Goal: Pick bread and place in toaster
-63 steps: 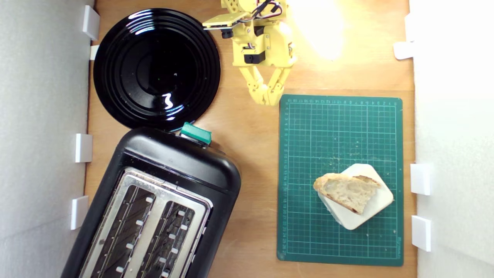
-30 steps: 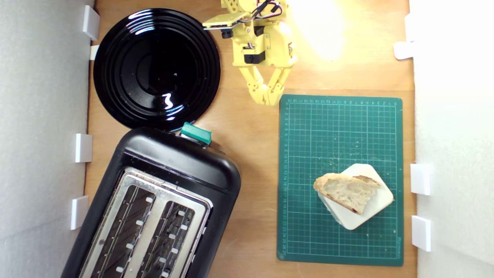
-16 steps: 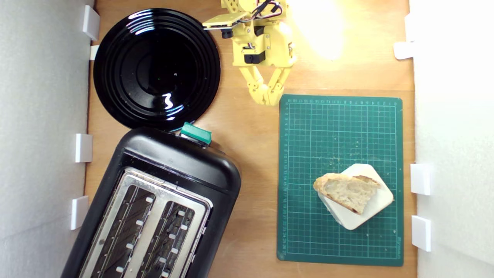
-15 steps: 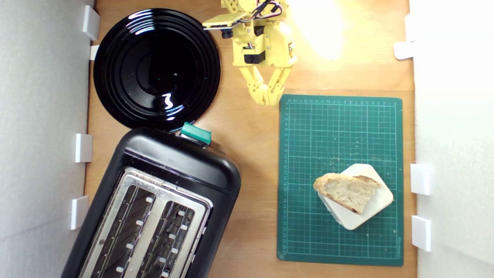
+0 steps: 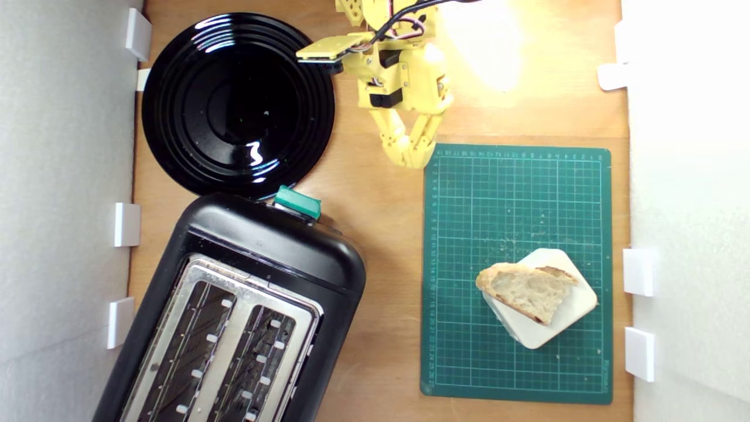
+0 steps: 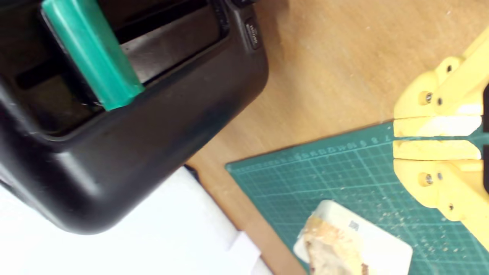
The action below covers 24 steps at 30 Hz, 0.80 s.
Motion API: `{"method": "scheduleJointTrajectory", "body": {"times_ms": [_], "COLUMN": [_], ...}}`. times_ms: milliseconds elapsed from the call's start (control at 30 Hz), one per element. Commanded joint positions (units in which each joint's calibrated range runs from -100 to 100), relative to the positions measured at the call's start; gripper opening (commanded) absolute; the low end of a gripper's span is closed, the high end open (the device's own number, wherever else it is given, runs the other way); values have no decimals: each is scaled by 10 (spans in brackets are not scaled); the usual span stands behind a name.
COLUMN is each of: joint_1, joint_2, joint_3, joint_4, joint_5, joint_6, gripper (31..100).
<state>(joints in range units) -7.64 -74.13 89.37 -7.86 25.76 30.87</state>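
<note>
One slice of bread [image 5: 529, 291] lies flat on a white block [image 5: 565, 313], which sits on the green mat [image 5: 469, 205] toward the exterior view's right. The slice overhangs the block on the side facing the toaster [image 5: 234, 305].

Handling, judged from appearance: light, with a soft, porous crumb that compresses easily and a firmer golden crust. The crust edges should bear a grip better than the crumb face. The overhanging crust edge looks like the best place to take hold, since one jaw can pass beneath it there. Excess force would likely crush or tear the slice.

The gripper [image 5: 413, 157] is well apart from the bread, above the mat's far edge. Its jaws are closed with nothing between them; the wrist view shows only a thin slit.

The toaster stands on the counter [image 5: 381, 234] at the exterior view's left, both slots empty. A black plate [image 5: 176, 135] lies beyond it.
</note>
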Motion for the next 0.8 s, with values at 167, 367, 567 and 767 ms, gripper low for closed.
{"method": "scheduleJointTrajectory", "body": {"times_ms": [167, 367, 567, 767], "joint_1": [-4, -5, -5, -5], "joint_2": [163, 231, 312, 387], "joint_3": [-95, -92, -92, -89], "joint_4": [53, 266, 436, 440], "joint_5": [-203, -307, -398, -490], "joint_6": [-80, -239, -352, -359], "gripper": [308, 308, 309, 309]}}
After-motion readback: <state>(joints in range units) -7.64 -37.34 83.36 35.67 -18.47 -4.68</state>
